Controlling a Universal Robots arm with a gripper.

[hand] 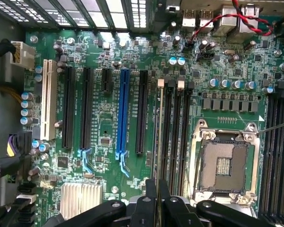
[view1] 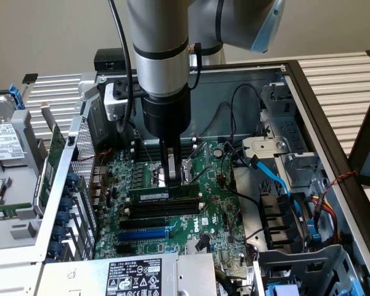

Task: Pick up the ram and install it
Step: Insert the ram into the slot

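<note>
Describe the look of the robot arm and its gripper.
The arm is a silver-grey cylinder with a pale blue joint cap and a black wrist section. A black cable runs down its side past a white box. The gripper has slim black fingers.

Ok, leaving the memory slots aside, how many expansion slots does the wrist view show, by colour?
white slot: 1
blue slot: 1
black slots: 4 (one is short)
Total: 6
</note>
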